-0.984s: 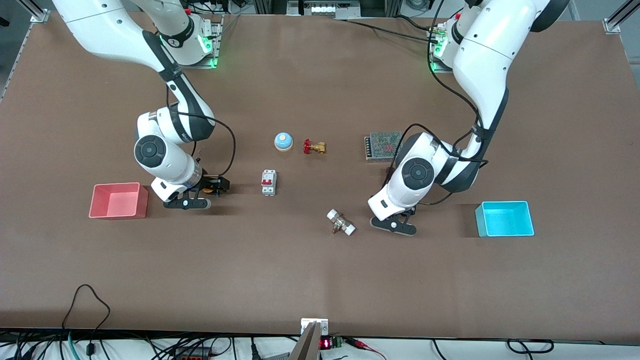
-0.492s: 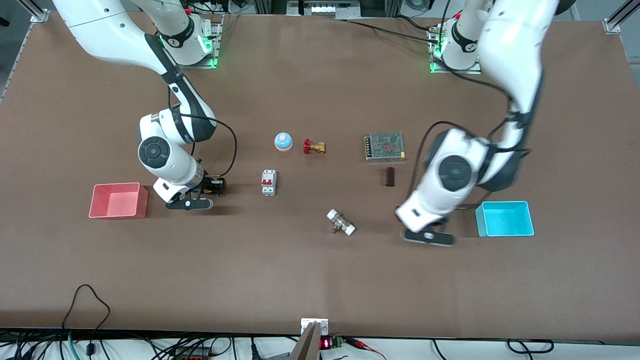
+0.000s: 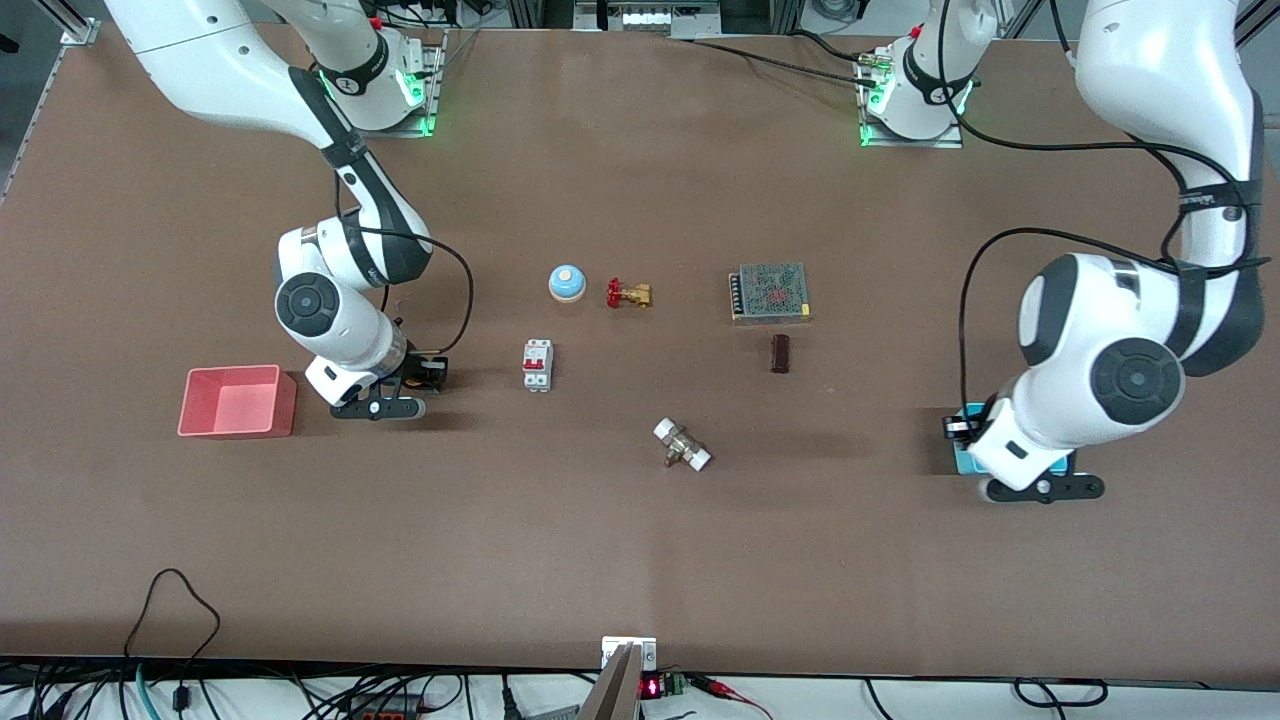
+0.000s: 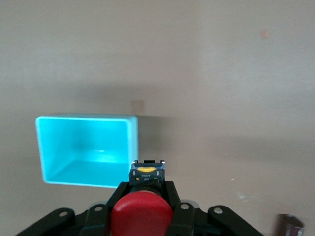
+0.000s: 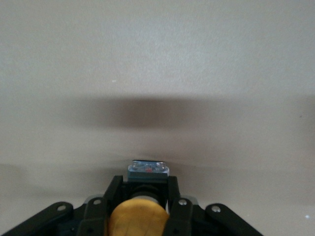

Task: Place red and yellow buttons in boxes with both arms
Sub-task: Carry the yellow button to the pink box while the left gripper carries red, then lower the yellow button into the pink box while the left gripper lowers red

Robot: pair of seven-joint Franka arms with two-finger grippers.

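Neither button is in a box yet. The red button [image 4: 141, 212] is clamped in the left tool [image 4: 142, 194], held up over the edge of the blue box [image 4: 83, 150]. The yellow button [image 5: 138, 219] is clamped in the right tool [image 5: 143, 196], over bare surface [image 3: 620, 560] just beside the pink box [image 3: 235, 402]. Both boxes are seen open, with room around the pink box.

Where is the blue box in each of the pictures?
Front view: the blue box sits at the left arm's end of the table, mostly covered by the left gripper hanging over it.
Left wrist view: the blue box lies open just past the red button in the gripper.
Right wrist view: not in it.
Shared landmark: the brown table.
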